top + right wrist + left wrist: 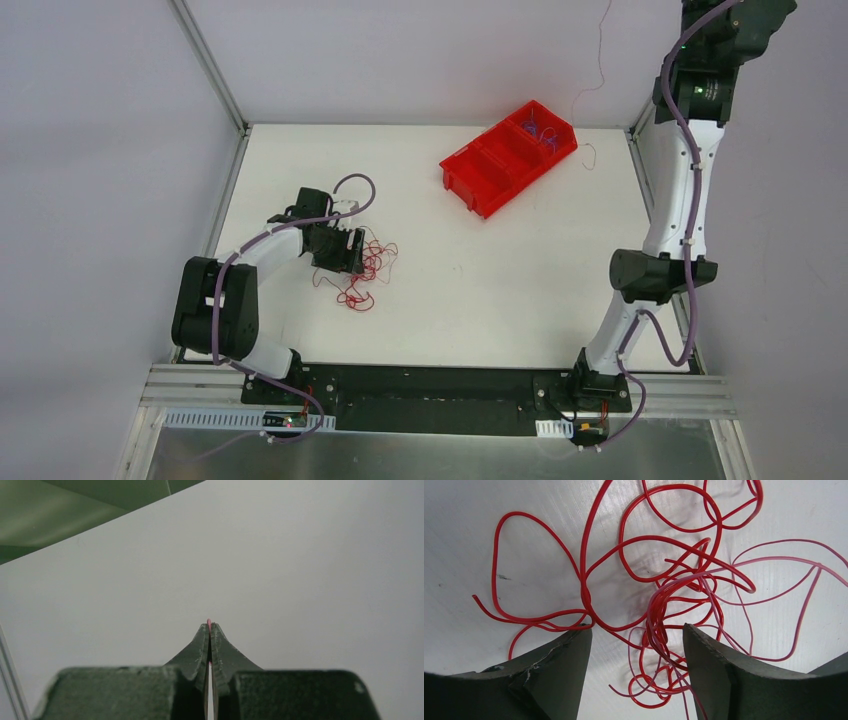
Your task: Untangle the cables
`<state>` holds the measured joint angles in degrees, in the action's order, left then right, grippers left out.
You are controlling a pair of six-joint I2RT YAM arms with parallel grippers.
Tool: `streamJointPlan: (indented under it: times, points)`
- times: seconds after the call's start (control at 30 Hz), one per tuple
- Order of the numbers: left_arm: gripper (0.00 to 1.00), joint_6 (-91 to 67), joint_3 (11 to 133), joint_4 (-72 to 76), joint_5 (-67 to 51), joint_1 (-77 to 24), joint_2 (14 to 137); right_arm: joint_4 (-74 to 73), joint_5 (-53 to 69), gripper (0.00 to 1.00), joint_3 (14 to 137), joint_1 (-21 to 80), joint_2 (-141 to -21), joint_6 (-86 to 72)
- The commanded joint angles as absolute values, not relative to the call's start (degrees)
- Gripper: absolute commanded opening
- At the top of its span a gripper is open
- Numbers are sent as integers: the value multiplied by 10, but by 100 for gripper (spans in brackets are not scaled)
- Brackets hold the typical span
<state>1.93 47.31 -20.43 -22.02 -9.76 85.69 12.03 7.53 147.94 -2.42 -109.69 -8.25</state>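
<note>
A tangle of thin red cables (365,265) lies on the white table (480,280) at the left. My left gripper (340,250) is open just over it. In the left wrist view the tangle (664,605) spreads between and beyond the two dark fingers (559,670), and the left gripper (636,645) holds nothing. My right gripper (210,626) is shut on one red cable, whose tip (209,623) pokes out between the fingertips. That cable (601,55) hangs from the raised right arm (715,60) down toward the table's far right. Blue cables (540,128) lie in the bin.
A red three-compartment bin (490,165) sits at an angle at the back of the table, right of centre. Metal frame posts (215,70) stand at the back corners. The right arm leans along the table's right edge.
</note>
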Motion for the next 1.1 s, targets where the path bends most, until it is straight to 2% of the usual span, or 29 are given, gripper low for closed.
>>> streamJointPlan:
  times: [0.0, 1.07]
  points:
    - [69, 11, 482, -205, -223, -98, 861, 197, 54, 0, 1510, -14, -1105, -67]
    - [70, 4, 489, -205, -217, -96, 882, 260, 59, 0, 1499, 41, -1197, -40]
